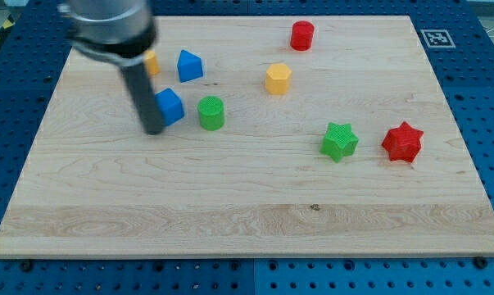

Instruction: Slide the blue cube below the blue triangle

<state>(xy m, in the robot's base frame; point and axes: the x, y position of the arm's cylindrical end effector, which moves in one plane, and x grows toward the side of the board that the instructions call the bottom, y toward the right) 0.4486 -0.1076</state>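
Note:
The blue cube (171, 106) lies on the wooden board (247, 213) at the upper left. The blue triangle (189, 65) sits just above it and slightly to the right, a small gap apart. My tip (153, 129) is at the cube's lower left, touching or nearly touching its left side. The dark rod rises from there toward the view's top left and hides part of the board behind it.
A green cylinder (211, 112) stands right beside the blue cube on its right. A yellow block (151, 62) is partly hidden behind the rod. A yellow hexagon (278, 79), red cylinder (302, 35), green star (338, 141) and red star (403, 142) lie further right.

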